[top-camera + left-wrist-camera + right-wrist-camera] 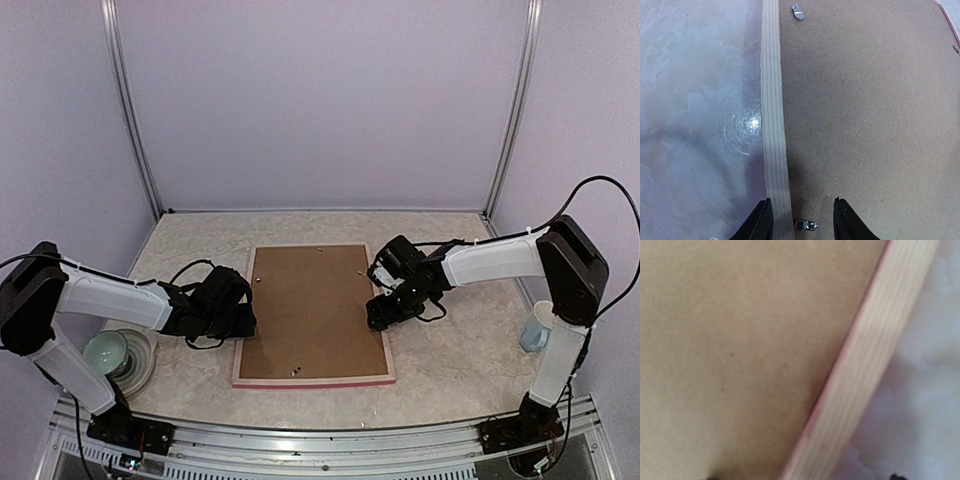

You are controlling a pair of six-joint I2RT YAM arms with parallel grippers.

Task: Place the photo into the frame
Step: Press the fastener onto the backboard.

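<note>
Marbled tabletop [190, 240] carries the frame [315, 381] face down at centre: pale back rails, pink-red edge, brown backing board [312, 310] inside. Left gripper [243, 322] straddles the left rail, jaws partly apart and gripping nothing. Right gripper [377, 313] is over the right rail, jaws wide and empty.

Soft, even light from overhead — round glare on the bench [700, 100] under my left wrist; right-wrist view blurred throughout.

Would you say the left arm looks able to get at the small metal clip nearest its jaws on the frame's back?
Probably yes: the jaws of the left arm stand open astride the pale rail of the frame, and the clip lies uncovered between them on the backing board.
</note>
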